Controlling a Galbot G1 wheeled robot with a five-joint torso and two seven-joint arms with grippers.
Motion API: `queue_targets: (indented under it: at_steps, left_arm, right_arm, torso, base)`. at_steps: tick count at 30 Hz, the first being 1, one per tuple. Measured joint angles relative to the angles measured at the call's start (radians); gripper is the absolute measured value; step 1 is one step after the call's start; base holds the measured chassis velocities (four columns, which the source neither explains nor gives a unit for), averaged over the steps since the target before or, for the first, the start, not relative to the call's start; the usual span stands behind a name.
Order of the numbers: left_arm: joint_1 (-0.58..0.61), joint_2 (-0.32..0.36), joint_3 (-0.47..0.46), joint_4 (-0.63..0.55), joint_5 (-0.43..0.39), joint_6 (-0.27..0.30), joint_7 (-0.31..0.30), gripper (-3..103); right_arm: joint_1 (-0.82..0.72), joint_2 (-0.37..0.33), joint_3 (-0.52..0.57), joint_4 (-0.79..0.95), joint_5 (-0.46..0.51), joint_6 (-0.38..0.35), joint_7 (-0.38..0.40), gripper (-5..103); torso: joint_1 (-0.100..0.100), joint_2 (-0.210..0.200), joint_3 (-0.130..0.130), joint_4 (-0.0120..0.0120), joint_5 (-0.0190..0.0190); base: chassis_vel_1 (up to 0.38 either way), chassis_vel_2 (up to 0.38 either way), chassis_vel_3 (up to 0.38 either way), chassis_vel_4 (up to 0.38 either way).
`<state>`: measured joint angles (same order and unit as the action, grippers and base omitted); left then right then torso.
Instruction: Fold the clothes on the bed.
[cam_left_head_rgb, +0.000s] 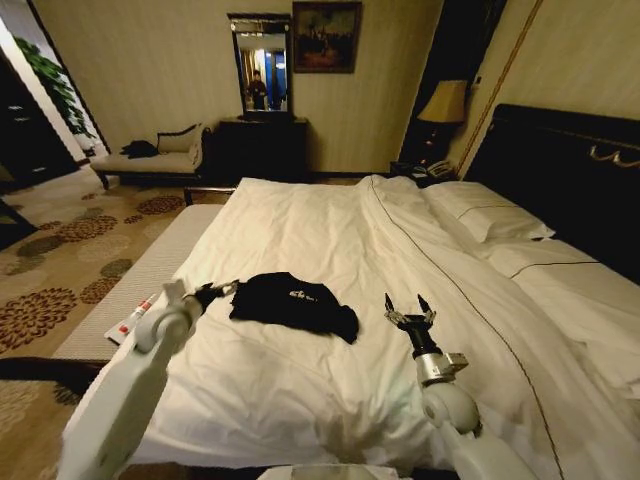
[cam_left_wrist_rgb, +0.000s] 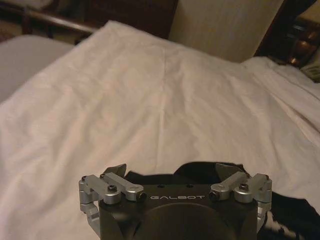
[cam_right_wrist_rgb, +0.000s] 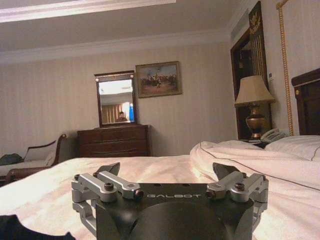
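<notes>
Two hands open | left hand (cam_left_head_rgb: 222, 290) at T-shirt (cam_left_head_rgb: 296, 303) edge, right hand (cam_left_head_rgb: 410, 308) just beside | near bed (cam_left_head_rgb: 300, 230) foot edge, likely flanking to grasp for fold.

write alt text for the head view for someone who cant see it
A small black T-shirt lies crumpled on a wide white bed, between two robot grippers. The left gripper is at the shirt's edge; the right gripper hovers open beside it. White pillows sit against a dark headboard.

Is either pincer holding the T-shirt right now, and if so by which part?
Nothing is held. The left pincer is open at the T-shirt's edge; the right pincer is open beside it above the bed.
</notes>
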<state>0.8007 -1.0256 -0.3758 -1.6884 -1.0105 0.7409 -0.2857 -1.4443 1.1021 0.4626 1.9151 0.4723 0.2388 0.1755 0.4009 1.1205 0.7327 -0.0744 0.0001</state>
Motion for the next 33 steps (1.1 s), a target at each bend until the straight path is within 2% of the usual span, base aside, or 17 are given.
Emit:
queue_targets:
  at_steps: [2,3,7,13,21,26,33]
  left_arm:
    - [-0.013,-0.003,0.008,0.012,-0.002,0.002,-0.002,100]
    - [-0.086,-0.020,0.055,0.076,-0.011,0.006,-0.009,100]
    - [-0.199,-0.069,0.133,0.200,-0.045,0.006,-0.024,100]
    - [-0.250,-0.119,0.170,0.280,-0.061,0.003,-0.042,100]
    - [-0.200,-0.121,0.119,0.259,-0.061,-0.001,-0.052,100]
    - [-0.129,-0.110,0.068,0.248,-0.059,-0.003,-0.017,100]
    - [-0.092,-0.160,0.053,0.255,-0.054,-0.004,0.002,100]
  right_arm:
    - [0.001,0.000,0.000,-0.002,0.000,0.000,0.001,100]
    - [0.004,-0.002,0.000,-0.009,0.000,0.002,0.005,100]
    - [0.013,-0.002,0.000,-0.023,-0.002,0.009,0.008,100]
    - [0.015,0.004,0.002,-0.031,-0.003,0.015,0.012,100]
    - [0.014,0.007,0.006,-0.033,-0.005,0.020,0.017,100]
    - [0.013,0.008,0.004,-0.037,-0.012,0.023,0.019,100]
    - [0.014,0.004,0.000,-0.039,-0.017,0.023,0.022,100]
  torso:
    - [0.000,0.000,0.000,-0.0001,0.0000]
    - [0.000,0.000,0.000,0.0000,0.0000]
    - [0.000,0.000,0.000,0.0001,0.0001]
    - [0.000,0.000,0.000,0.0000,0.0000]
    - [-0.001,0.000,0.000,0.0002,-0.0001]
    - [-0.001,0.000,0.000,0.0006,-0.0002]
    - [-0.001,0.000,0.000,0.0000,-0.0001]
  base:
    - [0.000,0.000,0.000,0.000]
    - [0.000,0.000,0.000,0.000]
    - [0.000,0.000,0.000,0.000]
    - [0.000,0.000,0.000,0.000]
    - [0.000,0.000,0.000,0.000]
    - [0.000,0.000,0.000,0.000]
    - [0.000,0.000,0.000,0.000]
